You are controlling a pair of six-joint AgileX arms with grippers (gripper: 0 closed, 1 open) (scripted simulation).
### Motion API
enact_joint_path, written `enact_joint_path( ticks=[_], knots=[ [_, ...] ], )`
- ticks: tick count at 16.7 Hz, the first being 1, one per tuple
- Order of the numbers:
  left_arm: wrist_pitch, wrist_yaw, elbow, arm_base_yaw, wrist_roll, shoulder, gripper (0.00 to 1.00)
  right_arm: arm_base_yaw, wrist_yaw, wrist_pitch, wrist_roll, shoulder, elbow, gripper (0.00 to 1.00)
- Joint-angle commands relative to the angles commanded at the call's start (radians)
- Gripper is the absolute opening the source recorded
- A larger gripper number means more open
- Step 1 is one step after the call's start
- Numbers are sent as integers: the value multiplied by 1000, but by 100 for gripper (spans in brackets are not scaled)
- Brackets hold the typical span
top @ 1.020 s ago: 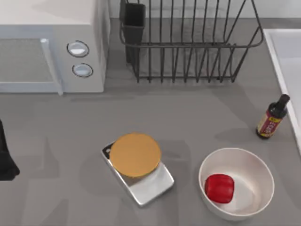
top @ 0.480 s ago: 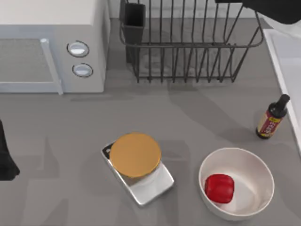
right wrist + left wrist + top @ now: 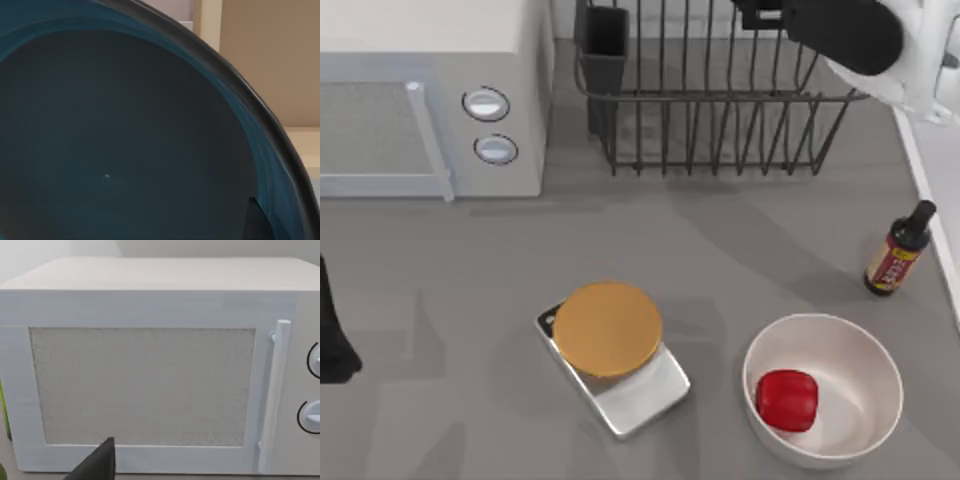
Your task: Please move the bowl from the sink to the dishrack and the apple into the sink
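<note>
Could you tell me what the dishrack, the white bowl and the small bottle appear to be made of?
The dishrack looks like thin black wire, probably coated metal: slim upright bars with open gaps. The white bowl holding the apple looks like glazed ceramic or smooth plastic, judging by its even, softly shaded wall. The bottle seems to be dark glass or plastic with a paper-like label.

- A microwave [image 3: 430, 95] stood at the table's far left.
- A scale [image 3: 615, 355] lay centre-front, an orange disc on top.
- A bottle [image 3: 898, 250] stood upright right.
- A white bowl [image 3: 865, 350] sat front right.
</note>
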Motion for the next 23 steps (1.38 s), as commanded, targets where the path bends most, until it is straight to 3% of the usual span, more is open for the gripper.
enact_joint_path(
  ticks=[8, 15, 23],
  knots=[
    [0, 0, 0, 0, 0, 0, 100, -105, -106, 508, -5, 254, -219, 0],
    [0, 0, 0, 0, 0, 0, 100, -133, -134, 595, -8, 303, -277, 0],
    [0, 0, 0, 0, 0, 0, 100, -133, -134, 595, -8, 303, -277, 60]
  ],
)
